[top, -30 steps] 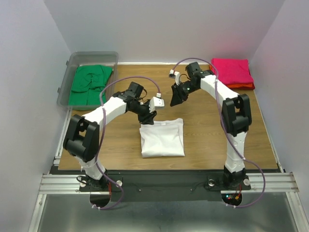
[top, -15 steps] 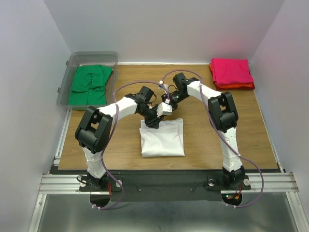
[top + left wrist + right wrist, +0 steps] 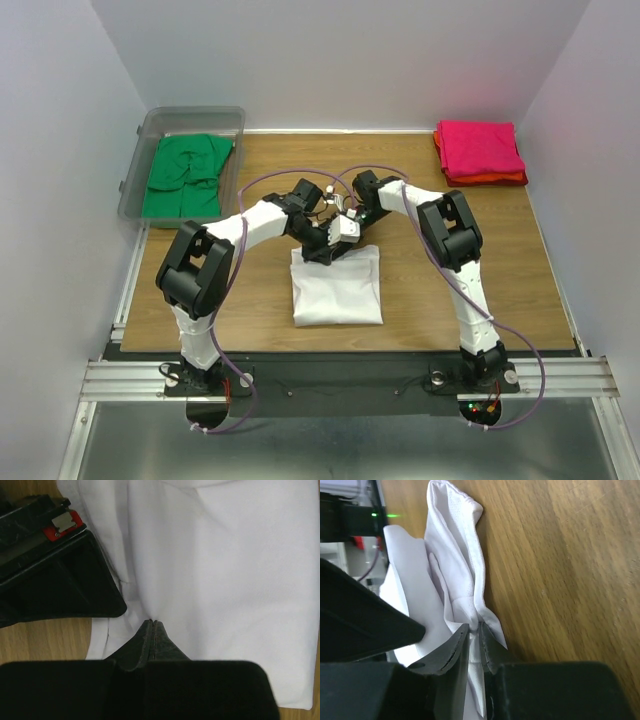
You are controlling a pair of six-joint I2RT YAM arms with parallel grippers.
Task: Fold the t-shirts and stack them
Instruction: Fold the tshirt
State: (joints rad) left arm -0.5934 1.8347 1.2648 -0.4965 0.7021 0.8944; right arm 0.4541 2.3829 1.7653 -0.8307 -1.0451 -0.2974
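The white t-shirt (image 3: 225, 580) lies folded mid-tabletop (image 3: 420, 290), its long side running near to far, stretching toward the bases from both pincers. The right pincer (image 3: 474, 630) is clenched on a fold of its far hem. The left pincer (image 3: 152, 625) is pressed closed just beside it (whether cloth is caught, I cannot tell). A second ago the right arm hung well apart, toward the far edge.

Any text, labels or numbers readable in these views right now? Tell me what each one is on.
None can be read in any view.
Left wrist view, small red patch on the black housing: blurred, no characters legible.
The folded white cloth t-shirt: no print or label showing.
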